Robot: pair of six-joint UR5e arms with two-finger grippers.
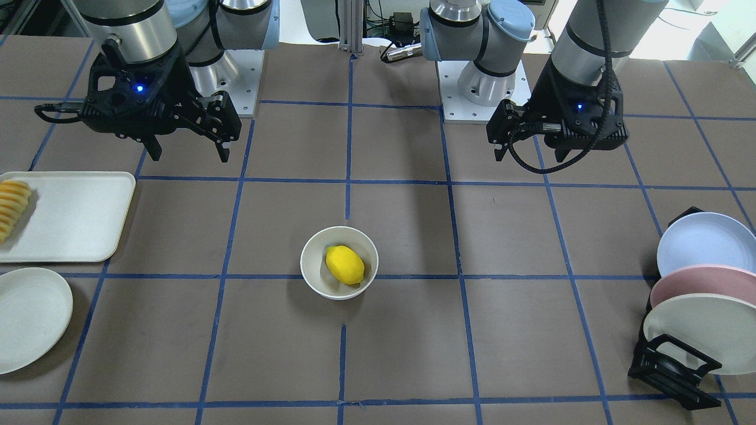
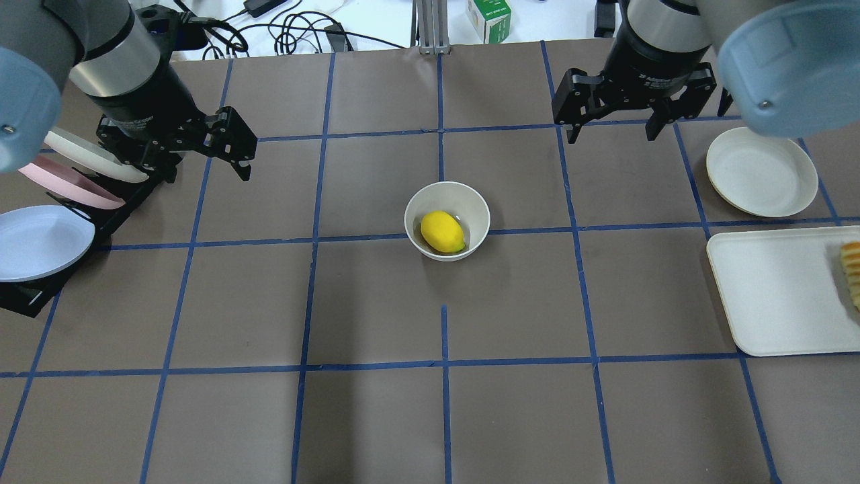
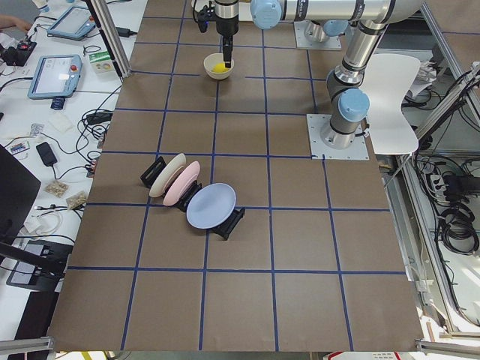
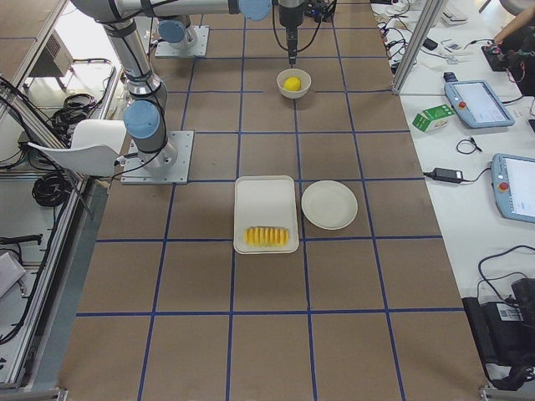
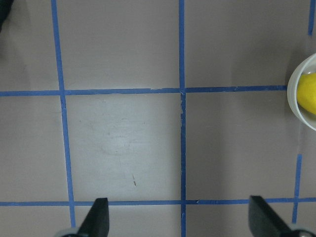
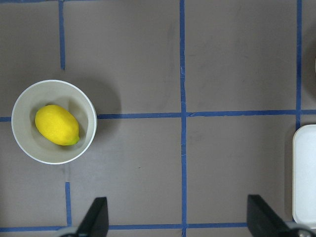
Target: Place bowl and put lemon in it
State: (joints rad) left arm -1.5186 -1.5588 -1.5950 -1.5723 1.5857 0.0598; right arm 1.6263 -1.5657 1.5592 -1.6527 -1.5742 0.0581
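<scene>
As the lemon [image 1: 345, 265] lies in the bowl [image 1: 313, 252] and left fingers [image 1: 501, 141] and right fingers [image 1: 223, 147] hang open, only a low arm sweep could tip it.

Overhead and front cams face each other, steep down; both share bowl [image 2: 470, 205] at table [image 2: 376, 302] centre. Side cams far, at table ends. Wrist cams straight down, close.
</scene>
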